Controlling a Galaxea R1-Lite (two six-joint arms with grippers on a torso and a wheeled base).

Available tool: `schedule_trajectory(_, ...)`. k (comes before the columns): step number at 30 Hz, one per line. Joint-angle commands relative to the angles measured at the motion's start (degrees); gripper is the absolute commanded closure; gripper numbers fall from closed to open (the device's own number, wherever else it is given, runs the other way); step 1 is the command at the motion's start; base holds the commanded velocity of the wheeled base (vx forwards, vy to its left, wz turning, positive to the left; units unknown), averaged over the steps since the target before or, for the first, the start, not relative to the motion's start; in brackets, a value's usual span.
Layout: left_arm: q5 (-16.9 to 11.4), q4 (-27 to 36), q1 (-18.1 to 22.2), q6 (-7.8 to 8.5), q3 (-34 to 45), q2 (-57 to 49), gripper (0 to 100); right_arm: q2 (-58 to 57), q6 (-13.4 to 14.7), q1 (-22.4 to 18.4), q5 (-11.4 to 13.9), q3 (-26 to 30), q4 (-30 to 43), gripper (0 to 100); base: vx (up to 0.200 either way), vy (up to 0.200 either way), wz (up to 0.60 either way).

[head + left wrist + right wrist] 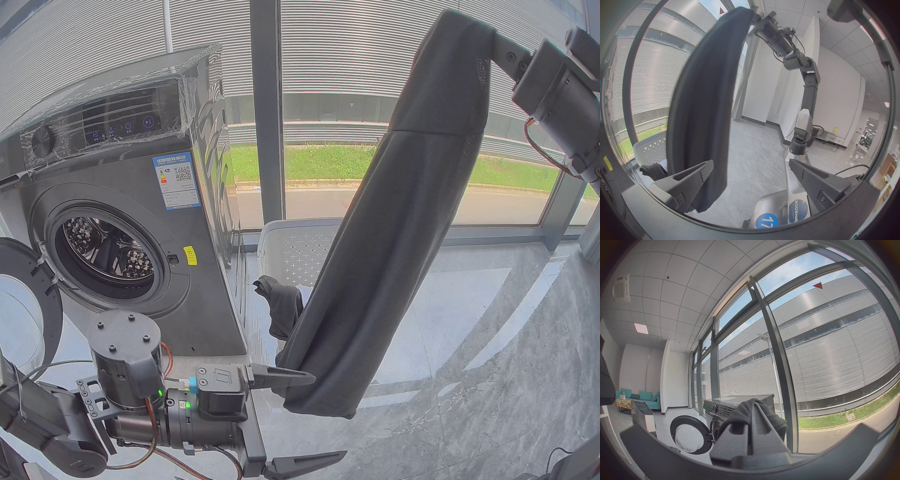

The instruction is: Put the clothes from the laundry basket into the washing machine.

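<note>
A long dark grey garment (400, 212) hangs from my right gripper (486, 39), raised high at the upper right and shut on its top end (750, 411). The cloth's lower end (706, 103) hangs just off the floor, beside one finger (693, 178) of my left gripper (312, 420). That gripper is open, low in front of me, with nothing held. The white laundry basket (294, 247) stands behind the garment, with another dark piece (282, 305) draped over its rim. The washing machine (125, 206) at the left has its door (28, 300) swung open, and the drum (106, 256) shows.
Large windows and a pillar (267, 112) run behind the machine and basket. Bare grey floor (487, 350) stretches to the right. The machine's side stands close against the basket.
</note>
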Motion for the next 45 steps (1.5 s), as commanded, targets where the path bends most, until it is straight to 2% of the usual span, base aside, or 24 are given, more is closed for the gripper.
schedule_trajectory(1, 0.01, 0.04, -2.43, 0.1, 0.11, 2.8, 0, 2.17, -0.03, 0.05, -0.05, -2.35, 0.02, 100, 0.0, 0.0, 0.0)
schedule_trajectory(9, 0.8, -0.04, -2.43, 0.36, -2.79, 8.43, 0, 2.53, -0.03, 0.58, -0.05, -4.28, 0.11, 100, 0.0, 0.0, 0.0)
schedule_trajectory(11, 1.86, -0.04, -2.52, 0.36, -4.55, 9.75, 0, 2.44, -0.03, 0.66, -0.05, -4.37, 0.11, 100, 0.0, 0.0, 0.0)
schedule_trajectory(12, 4.23, 0.13, -2.52, 0.19, -6.66, 11.24, 0, 2.35, 0.05, 0.75, -0.05, -4.54, 0.02, 100, 0.0, 0.0, 0.0)
schedule_trajectory(13, 5.11, 0.22, -2.52, 0.01, -7.45, 11.86, 0, 2.35, 0.05, 0.93, -0.05, -4.72, 0.02, 100, 0.0, 0.0, 0.0)
schedule_trajectory(15, 6.08, 0.13, -2.43, -0.08, -8.94, 13.35, 0, 2.35, 0.14, 1.81, -0.05, -5.16, 0.11, 100, 0.0, 0.0, 0.0)
schedule_trajectory(27, 5.81, -0.57, -4.54, -0.16, -11.84, 15.02, 0, 2.7, 0.14, 3.65, -0.05, -5.86, 0.02, 100, 0.0, 0.0, 0.0)
schedule_trajectory(40, 5.9, -0.75, -6.12, -0.34, -16.67, 18.36, 0, 2.7, 0.14, 7.87, -0.05, -6.13, 0.02, 100, 0.0, 0.0, 0.0)
schedule_trajectory(43, 6.87, -0.75, -5.85, -0.6, -17.11, 19.68, 0, 2.7, 0.14, 9.28, -0.05, -6.57, 0.02, 100, 0.0, 0.0, 0.0)
schedule_trajectory(45, 9.33, -0.75, -5.33, -1.83, -17.55, 19.77, 0, 2.7, 0.14, 10.16, -0.05, -7.01, 0.11, 100, 0.0, 0.0, 0.0)
